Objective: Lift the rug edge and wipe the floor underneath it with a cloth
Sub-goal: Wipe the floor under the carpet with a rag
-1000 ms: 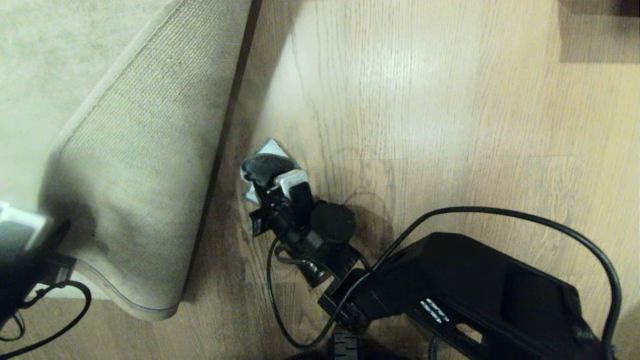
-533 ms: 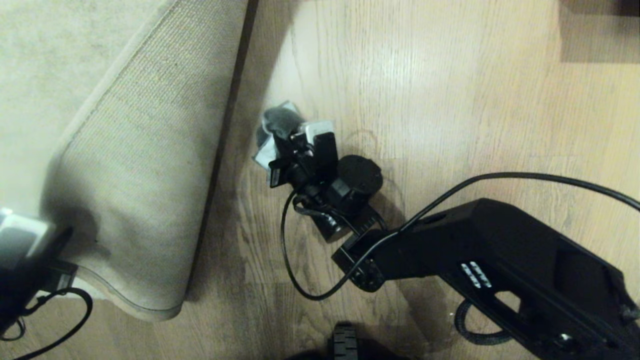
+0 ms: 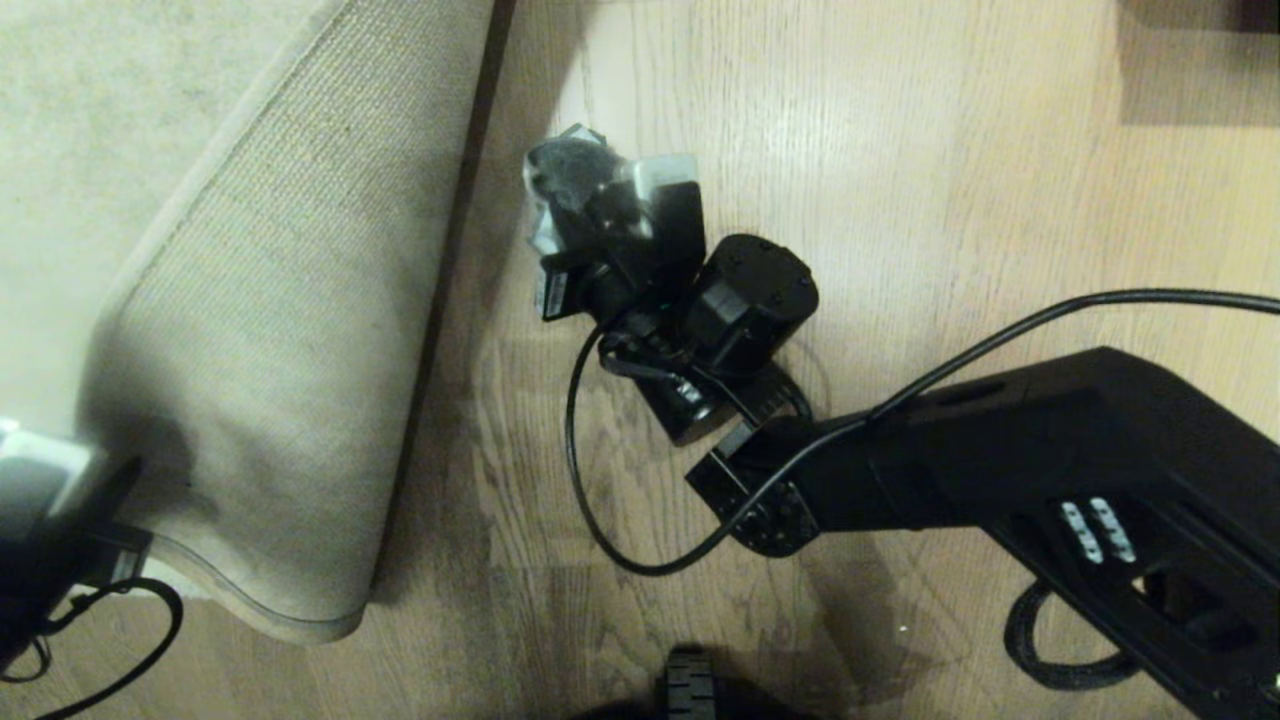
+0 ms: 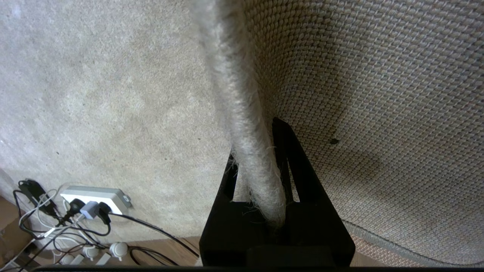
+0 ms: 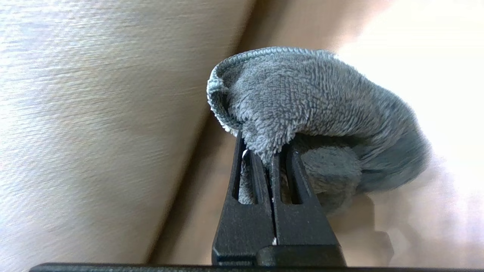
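Nearest the robot, low left in the head view: left gripper (image 4: pixel 261 166), fingers (image 4: pixel 291 158) clenched on the rug edge (image 4: pixel 245 124), which runs up between them. The pinched border is held off the floor (image 3: pixel 900 200) and the corner of the rug (image 3: pixel 90 100) is folded back, so the tan woven backing (image 3: pixel 260 350) faces up (coarse weave plain in the left wrist view). A dark shadow line runs along the lifted flap's right side.

Centre, farther out: right arm (image 3: pixel 1000 480) reaches in from the lower right. Right gripper (image 5: pixel 272 166), fingers pressed together, grasping the cloth (image 5: pixel 314 102), a grey fluffy rag with paler edging, bunched over the fingertips. In the head view the cloth (image 3: pixel 565 170) sits over bare wood planks just beside the raised flap, apart from it; it is held up off the floor.

Near side, left wrist view: a white power strip (image 4: pixel 94 196) with plugs and tangled cables (image 4: pixel 45 230) at the rug's border.
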Tool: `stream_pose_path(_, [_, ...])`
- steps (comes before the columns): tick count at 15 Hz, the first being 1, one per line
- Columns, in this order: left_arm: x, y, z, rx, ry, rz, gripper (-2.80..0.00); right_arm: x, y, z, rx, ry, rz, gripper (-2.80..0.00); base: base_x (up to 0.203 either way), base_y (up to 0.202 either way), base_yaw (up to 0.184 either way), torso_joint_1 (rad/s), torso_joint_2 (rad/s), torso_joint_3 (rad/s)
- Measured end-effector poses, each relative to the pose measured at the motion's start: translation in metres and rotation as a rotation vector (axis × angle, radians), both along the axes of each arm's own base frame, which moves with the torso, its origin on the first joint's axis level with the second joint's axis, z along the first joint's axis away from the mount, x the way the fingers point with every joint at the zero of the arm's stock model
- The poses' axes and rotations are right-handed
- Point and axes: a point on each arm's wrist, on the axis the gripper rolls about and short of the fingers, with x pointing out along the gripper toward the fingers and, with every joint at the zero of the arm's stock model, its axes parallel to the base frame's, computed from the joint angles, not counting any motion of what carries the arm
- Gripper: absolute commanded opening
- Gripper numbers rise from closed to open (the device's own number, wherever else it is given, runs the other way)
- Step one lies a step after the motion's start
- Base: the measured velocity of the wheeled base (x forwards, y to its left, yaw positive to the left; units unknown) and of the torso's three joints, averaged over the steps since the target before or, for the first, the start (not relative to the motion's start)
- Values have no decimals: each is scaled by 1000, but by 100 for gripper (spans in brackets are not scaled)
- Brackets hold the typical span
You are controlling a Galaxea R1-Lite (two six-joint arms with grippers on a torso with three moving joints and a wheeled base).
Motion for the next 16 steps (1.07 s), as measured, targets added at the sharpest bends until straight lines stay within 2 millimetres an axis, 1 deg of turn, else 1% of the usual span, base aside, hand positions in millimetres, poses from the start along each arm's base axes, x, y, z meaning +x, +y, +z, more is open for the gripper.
stream_pose_path(2, [0,0,0,0,0,0,-280,-11,3,-11,-28,26,17,-280,0,0,0,0,0,0])
stream_pose_path(4, [0,0,0,0,-1,0,-280,-23,6,-31,-60,64,25,-280,0,0,0,0,0,0])
stream_pose_path(5, [0,0,0,1,-1,0,-280,-30,7,-43,-80,82,33,-280,0,0,0,0,0,0])
stream_pose_path(8, [0,0,0,0,0,0,-280,-53,7,-90,-164,160,55,-280,0,0,0,0,0,0])
stream_pose_path(10, [-1,-1,-1,1,4,-5,-280,-70,11,-119,-219,222,80,-280,0,0,0,0,0,0])
stream_pose_path(13, [0,-2,-2,0,10,-10,-280,-77,18,-152,-282,273,96,-280,0,0,0,0,0,0])
stream_pose_path(16, [0,-2,-2,1,14,-10,-280,-70,29,-168,-288,278,96,-280,0,0,0,0,0,0])
